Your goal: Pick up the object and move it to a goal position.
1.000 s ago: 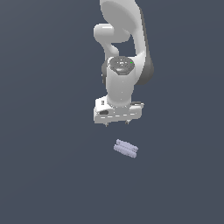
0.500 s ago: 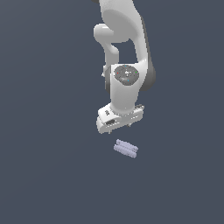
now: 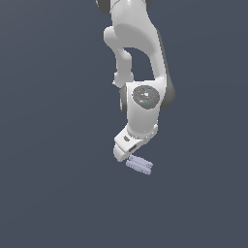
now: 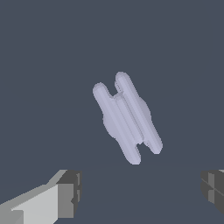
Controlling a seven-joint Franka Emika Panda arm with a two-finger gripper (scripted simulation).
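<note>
- Against the exterior views from a second and half a second ago, the arm (image 3: 140, 97) has come lower: the gap that then lay between its hand and the object is nearly gone, and the hand now sits just above the object.
- The hand also stands differently. Earlier its broad underside faced the camera; now it is turned and leans down toward the exterior view's left, at about 7 o'clock from the wrist joint.
- The object (image 3: 139, 165) has not shifted; it lies on the same spot of the dark grey surface (image 3: 53, 145).
- The gripper (image 4: 140, 192) has its fingers (image 4: 70, 194) spread wide and holding nothing; in the wrist view one dark pad shows at each side, well apart, with bare surface between them.
- In the exterior view the fingers are hidden behind the hand.
- The object (image 4: 127, 117) is pale lavender-grey: two long, round-ended rods lying side by side with a gap between them, joined by a rounded bulge about their middle.
- In the wrist view its long axis runs from about 11 o'clock to 5 o'clock, and it lies apart from both pads, touching neither.
</note>
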